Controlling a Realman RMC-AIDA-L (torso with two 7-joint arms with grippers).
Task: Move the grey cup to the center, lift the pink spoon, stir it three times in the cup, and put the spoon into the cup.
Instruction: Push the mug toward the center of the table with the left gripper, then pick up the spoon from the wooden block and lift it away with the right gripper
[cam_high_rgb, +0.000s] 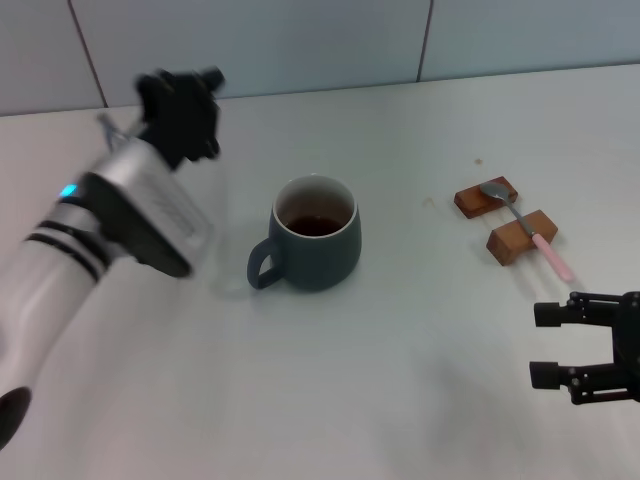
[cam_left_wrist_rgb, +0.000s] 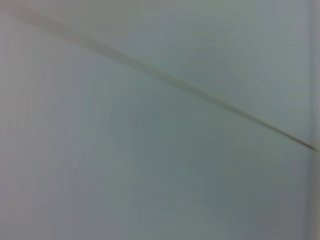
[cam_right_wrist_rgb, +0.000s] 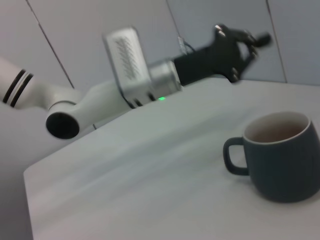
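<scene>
The right gripper (cam_high_rgb: 545, 345) hovers low over the table (cam_high_rgb: 400, 400) at the near right edge, its two black fingers (cam_high_rgb: 552, 314) spread apart and pinching nothing; it sits near the spoon's handle end but clear of it. Just beyond it the spoon (cam_high_rgb: 524, 226) lies across two wooden blocks (cam_high_rgb: 506, 217), its metal bowl on the farther block and its pink handle sloping down past the nearer one toward the gripper. The cup (cam_high_rgb: 314, 234) stands upright near the middle of the table, well apart from the blocks, handle turned toward the near left, dark liquid inside; nothing touches it. Farther off on the left the left gripper (cam_high_rgb: 180, 105) is raised above the table's far side, clear of the cup; its fingers are pressed together. Behind the table runs a tiled wall (cam_high_rgb: 300, 40).
</scene>
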